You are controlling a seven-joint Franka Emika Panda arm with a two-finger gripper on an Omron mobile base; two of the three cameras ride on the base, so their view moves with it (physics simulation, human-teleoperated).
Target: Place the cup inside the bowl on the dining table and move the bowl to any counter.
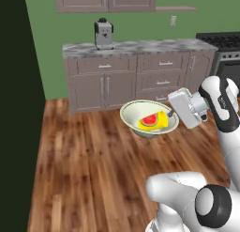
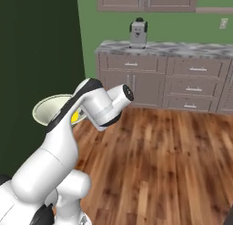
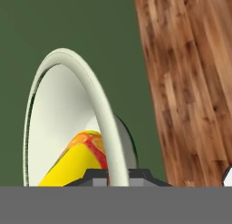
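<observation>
White arm segments fill the near foreground. Beyond them the gripper (image 1: 171, 112) is clamped on the bowl's (image 1: 133, 111) right rim, holding it above the wood floor (image 1: 89, 165). The cup (image 1: 153, 121) lies inside. Judgement: keep the bowl level and approach the far counter (image 1: 136, 48) slowly, left of the coffee machine.

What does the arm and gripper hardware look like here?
Glossy white rounded arm links with dark charcoal joint bands and round dark end caps. A boxy white-grey hand carries the gripper, whose two small fingers are dark grey and blocky. No cables visible.
</observation>
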